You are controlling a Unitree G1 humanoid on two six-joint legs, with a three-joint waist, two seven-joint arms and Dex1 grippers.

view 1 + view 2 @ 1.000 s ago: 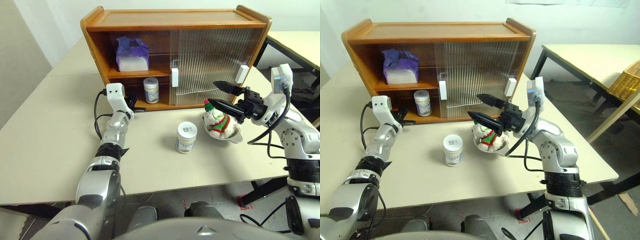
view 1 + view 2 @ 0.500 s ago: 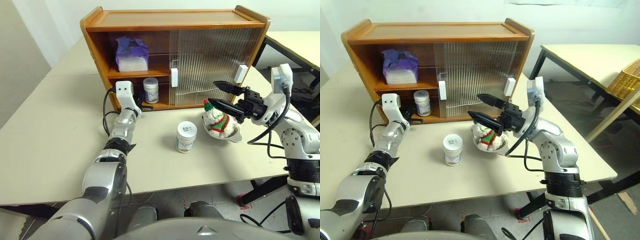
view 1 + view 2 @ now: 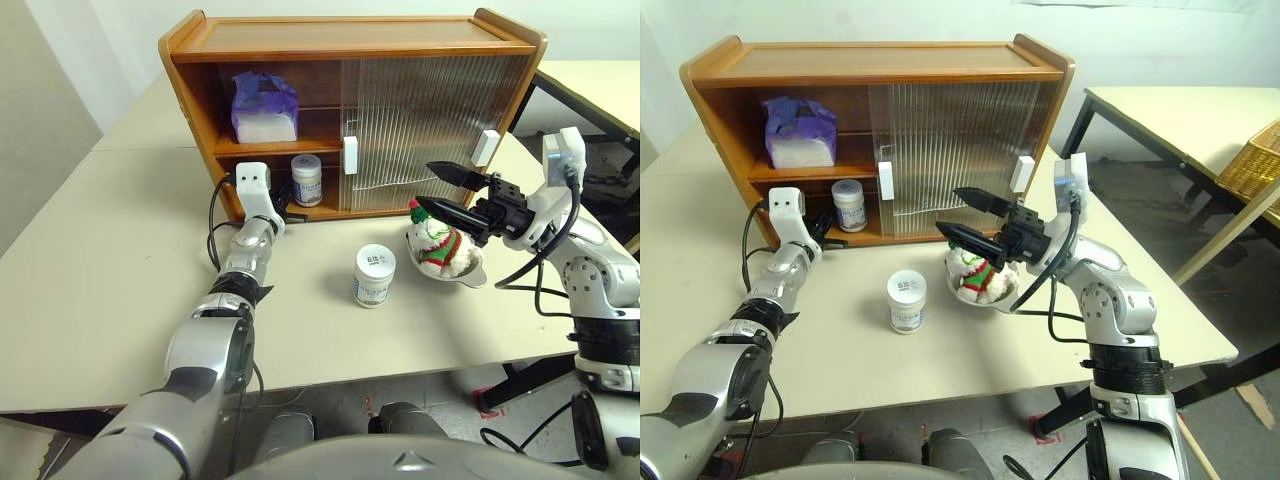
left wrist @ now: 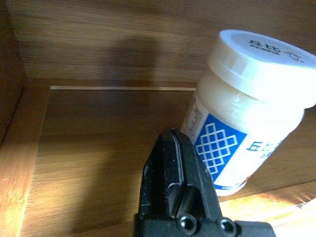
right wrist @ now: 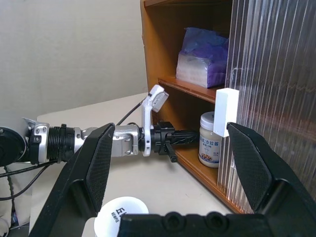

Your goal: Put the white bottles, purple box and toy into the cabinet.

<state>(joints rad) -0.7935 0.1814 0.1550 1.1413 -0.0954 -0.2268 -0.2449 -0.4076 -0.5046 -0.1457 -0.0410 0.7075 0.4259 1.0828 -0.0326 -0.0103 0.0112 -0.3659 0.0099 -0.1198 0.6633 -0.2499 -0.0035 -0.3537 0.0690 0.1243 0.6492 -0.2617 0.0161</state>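
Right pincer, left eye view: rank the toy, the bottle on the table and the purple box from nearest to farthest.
From the right pincer:
1. Toy, in the bowl just beneath it.
2. Bottle on the table, left of the bowl.
3. Purple box, upper cabinet shelf, far left.

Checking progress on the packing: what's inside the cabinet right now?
In the cabinet's open half, the purple box sits on the upper shelf and one white bottle on the lower. The ribbed sliding doors cover the other half, so nothing there can be made out.
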